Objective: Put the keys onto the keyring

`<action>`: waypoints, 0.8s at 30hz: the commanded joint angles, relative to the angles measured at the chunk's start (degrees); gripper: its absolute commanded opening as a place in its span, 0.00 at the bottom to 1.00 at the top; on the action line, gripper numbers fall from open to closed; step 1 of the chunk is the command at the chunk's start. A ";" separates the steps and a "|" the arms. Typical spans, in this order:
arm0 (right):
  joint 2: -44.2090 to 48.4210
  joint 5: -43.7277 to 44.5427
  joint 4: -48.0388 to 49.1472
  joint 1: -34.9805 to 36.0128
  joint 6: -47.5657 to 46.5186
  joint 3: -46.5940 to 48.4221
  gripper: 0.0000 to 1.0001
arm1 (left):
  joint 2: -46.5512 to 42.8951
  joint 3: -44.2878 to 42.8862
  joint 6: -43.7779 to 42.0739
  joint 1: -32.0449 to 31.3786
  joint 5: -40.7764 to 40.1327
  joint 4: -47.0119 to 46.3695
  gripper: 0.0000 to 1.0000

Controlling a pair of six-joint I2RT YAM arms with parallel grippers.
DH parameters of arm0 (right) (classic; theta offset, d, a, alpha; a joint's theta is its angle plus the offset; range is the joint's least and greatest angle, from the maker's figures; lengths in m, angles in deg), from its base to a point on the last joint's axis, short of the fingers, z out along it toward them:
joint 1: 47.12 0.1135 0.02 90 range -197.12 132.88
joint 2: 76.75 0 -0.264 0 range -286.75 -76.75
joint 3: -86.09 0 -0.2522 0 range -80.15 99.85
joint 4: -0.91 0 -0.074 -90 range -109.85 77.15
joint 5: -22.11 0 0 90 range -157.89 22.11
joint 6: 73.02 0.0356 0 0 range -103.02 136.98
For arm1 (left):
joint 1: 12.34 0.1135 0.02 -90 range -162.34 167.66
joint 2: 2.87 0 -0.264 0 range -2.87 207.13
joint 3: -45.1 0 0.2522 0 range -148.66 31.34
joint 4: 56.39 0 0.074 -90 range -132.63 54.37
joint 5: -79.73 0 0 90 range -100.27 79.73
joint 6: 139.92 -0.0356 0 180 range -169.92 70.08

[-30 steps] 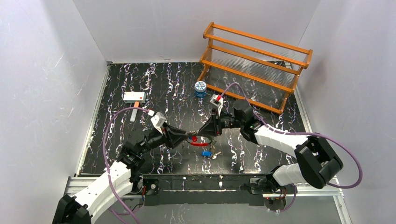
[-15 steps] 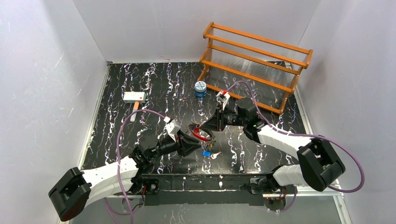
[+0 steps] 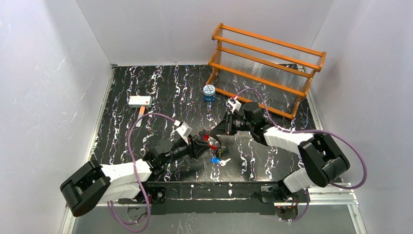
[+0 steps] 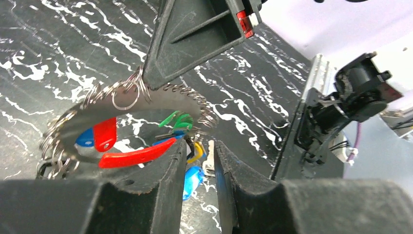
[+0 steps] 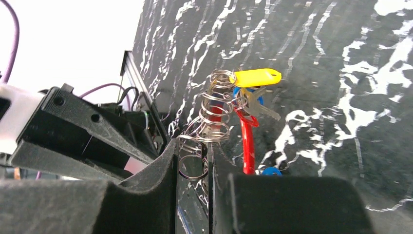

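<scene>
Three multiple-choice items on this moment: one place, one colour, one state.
1. Where is the blue-and-white tin? A on the table by the rack's left end; B on the rack's top shelf; C between the arm bases.
2. Right wrist view: colour of the topmost key head on the keyring? A green; B yellow; C white.
3. The keyring is: A flat on the table; B hung on the rack; C held in the right pincer.
1A, it stands beside the rack; 2B, the yellow-headed key is uppermost; 3C, it sits clamped in that pincer.
</scene>
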 commanded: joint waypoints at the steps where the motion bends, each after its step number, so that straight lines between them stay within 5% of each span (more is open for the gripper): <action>1: -3.27 -1.13 4.97 -3.25 6.17 -0.53 0.01 | 4.17 -3.04 -1.56 -0.32 -4.30 -2.98 0.25; 13: -8.48 -4.79 8.43 -8.24 9.45 -4.10 0.01 | 17.57 -9.50 -4.09 -0.31 -3.24 -3.75 0.17; 24: -6.14 -9.34 4.95 -8.75 9.21 -3.04 0.01 | 19.50 -3.99 -22.98 -0.38 8.32 -14.84 0.49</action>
